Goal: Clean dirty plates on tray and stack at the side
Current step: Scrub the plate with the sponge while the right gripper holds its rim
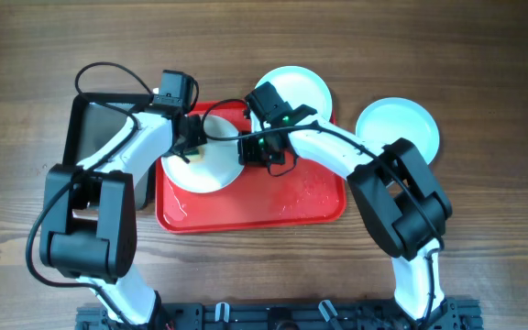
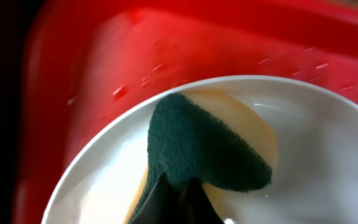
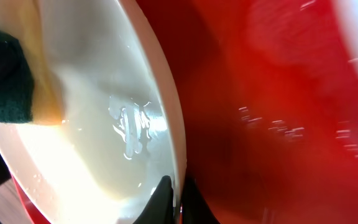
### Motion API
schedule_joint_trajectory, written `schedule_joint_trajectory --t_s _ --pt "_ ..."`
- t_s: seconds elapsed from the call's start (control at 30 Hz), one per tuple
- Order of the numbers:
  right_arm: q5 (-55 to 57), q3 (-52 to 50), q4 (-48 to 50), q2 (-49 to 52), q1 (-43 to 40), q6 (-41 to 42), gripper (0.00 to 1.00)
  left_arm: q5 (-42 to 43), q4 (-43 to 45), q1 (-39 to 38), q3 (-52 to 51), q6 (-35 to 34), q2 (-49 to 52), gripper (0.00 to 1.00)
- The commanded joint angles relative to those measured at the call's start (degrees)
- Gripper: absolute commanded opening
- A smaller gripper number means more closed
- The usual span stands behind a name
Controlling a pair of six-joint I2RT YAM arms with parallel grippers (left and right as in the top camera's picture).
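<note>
A white plate [image 1: 211, 170] lies on the left part of the red tray [image 1: 273, 206]. My left gripper [image 1: 191, 137] is shut on a green and yellow sponge [image 2: 207, 143] that rests on this plate [image 2: 316, 162]. My right gripper [image 1: 250, 147] is shut on the plate's right rim [image 3: 166, 106], one finger inside and one outside. The sponge also shows at the left edge of the right wrist view [image 3: 8, 81]. A second plate [image 1: 296, 90] sits at the tray's far edge. A third plate [image 1: 398, 126] lies on the table to the right of the tray.
A dark grey metal pan [image 1: 99, 128] stands left of the tray, under the left arm. The tray floor [image 3: 278, 112] is wet with small droplets. Wooden table surrounds the tray.
</note>
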Motion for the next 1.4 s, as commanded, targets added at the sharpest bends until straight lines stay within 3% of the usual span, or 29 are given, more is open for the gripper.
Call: schedule_joint_trajectory --t_s 0.0,0.07,0.17,0.27,0.33,0.47,0.53,0.6,0.77,0.83,0.93,1.1,1.27,1.37 --pt "0.0 0.2 -0.9 1.0 0.1 -1.8 0.04 25.0 3.2 1.0 -0.9 11.8 2.4 0.04" --pt "0.0 0.2 -0.9 1.0 0.1 -1.7 0.04 30.5 1.6 1.0 -0.9 15.8 2.4 0.04" --pt "0.0 0.2 -0.9 1.0 0.1 -2.0 0.04 30.9 -5.3 1.2 -0.9 23.5 2.4 0.04" --pt "-0.1 0.2 -1.1 1.0 0.1 -2.0 0.04 27.2 -13.4 2.3 -0.9 29.1 2.4 0.04" --pt "-0.5 0.2 -1.0 1.0 0.1 -2.4 0.04 22.1 -15.2 3.4 -0.9 28.5 2.4 0.04" --pt "-0.5 0.2 -1.0 1.0 0.1 -2.4 0.04 1.9 -13.6 5.2 -0.9 10.3 2.4 0.04" --pt "-0.5 0.2 -1.0 1.0 0.1 -2.4 0.05 -12.2 -13.2 5.1 -0.9 -5.6 2.4 0.04" --pt "-0.4 0.2 -1.0 1.0 0.0 -2.4 0.04 -15.7 -12.6 4.9 -0.9 -13.3 2.4 0.04" --pt "-0.4 0.2 -1.0 1.0 -0.1 -2.4 0.05 -13.1 -4.7 2.9 -0.9 -14.4 2.4 0.04" --pt "-0.4 0.2 -1.0 1.0 -0.1 -2.4 0.04 -3.6 -0.2 1.5 -0.9 -9.1 2.4 0.04" --pt "-0.4 0.2 -0.9 1.0 -0.1 -2.4 0.04 19.2 5.0 -0.9 -0.9 3.8 2.4 0.04" --pt "-0.4 0.2 -0.9 1.0 -0.1 -2.4 0.04 36.0 1.9 -3.3 -0.9 14.8 2.4 0.04" --pt "-0.4 0.2 -0.9 1.0 -0.1 -2.4 0.04 35.3 -10.8 -2.8 -0.9 22.1 2.4 0.04" --pt "-0.5 0.2 -1.0 1.0 -0.1 -2.4 0.04 22.6 -16.0 -1.5 -0.9 20.3 2.4 0.04"
